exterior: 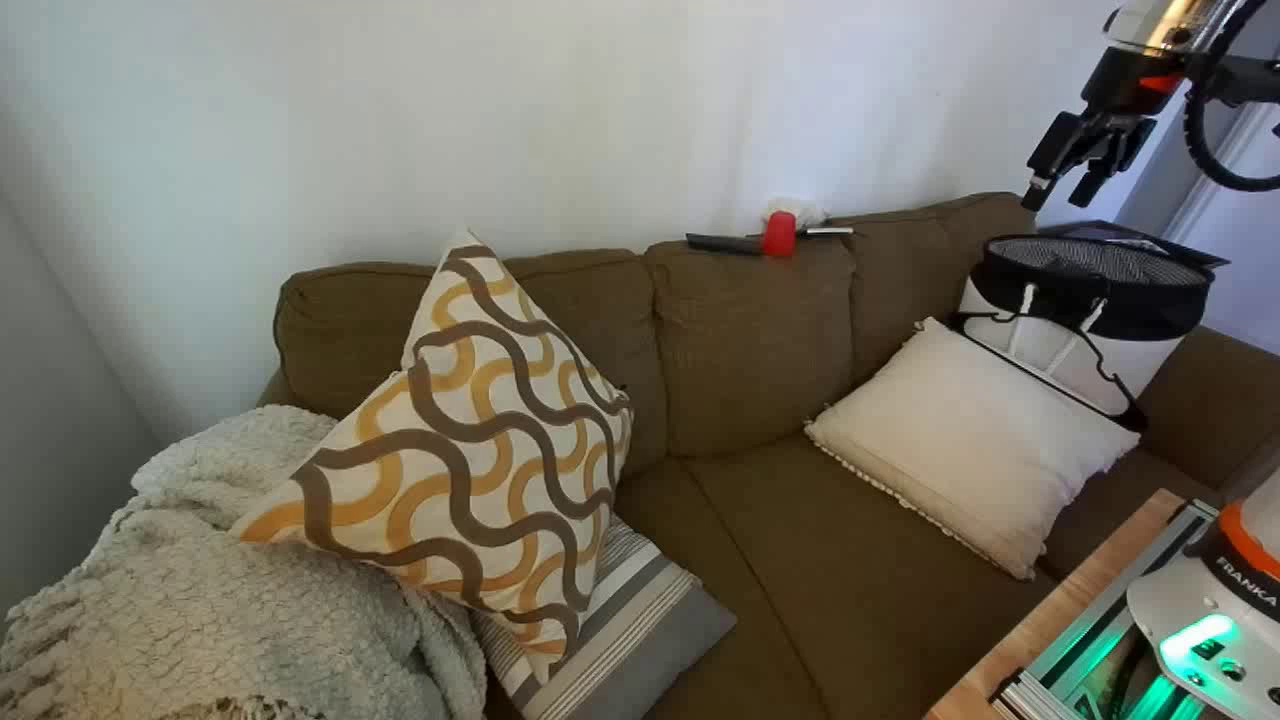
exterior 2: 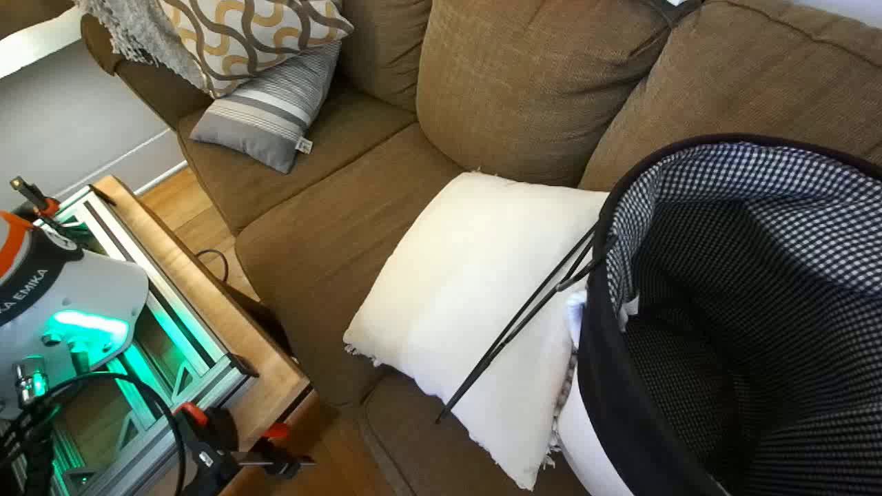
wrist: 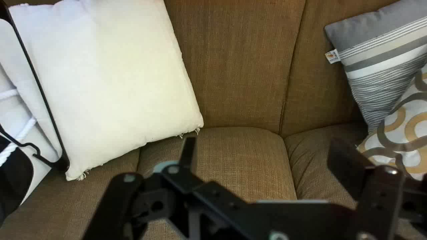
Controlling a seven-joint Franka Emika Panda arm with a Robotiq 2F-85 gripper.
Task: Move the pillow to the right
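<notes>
Black pincer [exterior: 1059,195] wide agape, midair

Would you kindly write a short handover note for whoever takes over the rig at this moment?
Gripper: open, raised, holding nothing.
Wavy-patterned pillow: at the left end of the sofa as you face it, overlapping the fleece blanket and the grey striped pillow.
Done: no move to the right is evident.
Remaining: probably the whole job, which is to grasp it, shift it right toward the sofa's middle and release. The off-white pillow farther right can likely stay put.
</notes>
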